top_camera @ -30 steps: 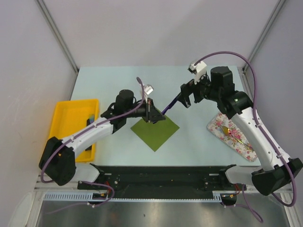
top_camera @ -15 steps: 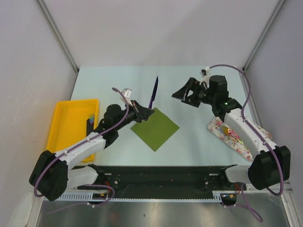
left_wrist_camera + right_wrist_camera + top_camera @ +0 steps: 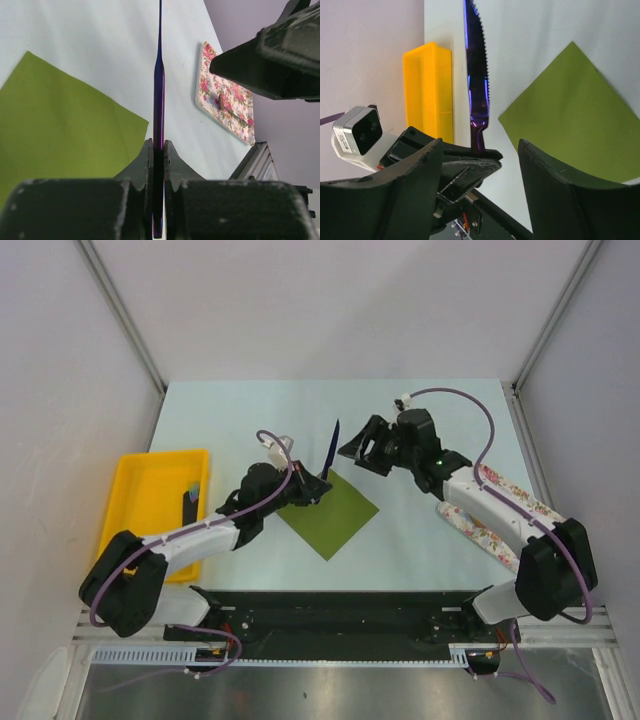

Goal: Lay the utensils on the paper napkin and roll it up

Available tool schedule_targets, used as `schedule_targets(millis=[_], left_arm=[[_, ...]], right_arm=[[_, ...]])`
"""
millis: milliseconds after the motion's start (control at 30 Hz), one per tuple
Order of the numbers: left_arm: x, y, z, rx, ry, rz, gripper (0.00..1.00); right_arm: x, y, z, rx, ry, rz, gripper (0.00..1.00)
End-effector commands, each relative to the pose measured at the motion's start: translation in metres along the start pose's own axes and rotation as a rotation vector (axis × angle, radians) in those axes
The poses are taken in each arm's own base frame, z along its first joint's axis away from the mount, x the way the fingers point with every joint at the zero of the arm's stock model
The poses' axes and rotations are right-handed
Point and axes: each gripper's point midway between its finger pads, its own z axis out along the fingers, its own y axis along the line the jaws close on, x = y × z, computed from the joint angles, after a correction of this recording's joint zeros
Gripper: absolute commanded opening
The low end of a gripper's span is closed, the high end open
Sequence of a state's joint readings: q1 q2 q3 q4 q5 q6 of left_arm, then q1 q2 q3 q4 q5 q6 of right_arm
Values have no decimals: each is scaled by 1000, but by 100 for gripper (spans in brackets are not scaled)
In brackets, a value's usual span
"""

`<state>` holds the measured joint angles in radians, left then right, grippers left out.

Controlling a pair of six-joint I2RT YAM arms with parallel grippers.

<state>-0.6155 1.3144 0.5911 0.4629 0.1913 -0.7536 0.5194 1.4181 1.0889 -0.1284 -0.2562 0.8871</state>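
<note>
Left claw (image 3: 311, 486) clamps the handle of a dark purple knife (image 3: 330, 443), its serrated blade pointing far, beside the far corner of the green napkin (image 3: 335, 512), which lies flat mid-tabletop (image 3: 250, 410). We note the right claw (image 3: 362, 447) just right of the blade, jaws apart, gripping nothing. A yellow tray (image 3: 150, 480) sits left.

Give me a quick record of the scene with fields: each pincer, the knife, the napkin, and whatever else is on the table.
left pincer: shut on the knife's handle
knife: dark purple, serrated, held in the air by the napkin's far corner
right pincer: open, near the blade, holding nothing
napkin: green, flat, nothing on it
floral tray: right side, slim utensil lying on it
yellow tray: left side, dark item inside
</note>
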Motion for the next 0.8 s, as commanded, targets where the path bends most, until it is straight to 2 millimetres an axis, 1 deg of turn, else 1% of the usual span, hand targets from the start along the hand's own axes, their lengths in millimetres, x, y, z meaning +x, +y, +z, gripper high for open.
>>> schedule_targets(millis=[0,67,133,167,200,233,267,333,433,467,500,667,767], left_arm=[[-39,-32,8,85,-112,16,0],[-38,-31,10,75,-105,12,0],[-39,-30,13,68,-105,7,0],[-38,-29,14,66,-103,6,0],[-38,-29,15,63,-102,2,0],[-38,-29,15,64,-98,2,0],[-37,-28,16,61,-95,1,0],[-36,-28,17,63,-92,-2,0],[-35,-27,18,64,-90,-11,0],[-35,-28,18,66,-90,-11,0],[-36,-28,18,66,-93,-10,0],[-38,-25,17,46,-102,-8,0],[-38,-25,17,47,-101,-8,0]], right_arm=[[-10,25,17,-12,-48,-17,61],[-3,23,31,-6,-16,-1,57],[-1,31,38,-12,-12,2,50],[2,29,44,-7,-1,2,48],[-1,35,45,-15,-9,-2,46],[-1,36,47,-13,-10,-5,45],[4,36,50,-4,-2,-11,44],[3,34,54,20,-12,-11,43],[6,30,59,36,-9,4,37],[7,31,60,38,-11,1,32],[6,29,61,47,-16,0,30],[14,21,61,75,5,22,28],[20,22,61,68,21,28,28]])
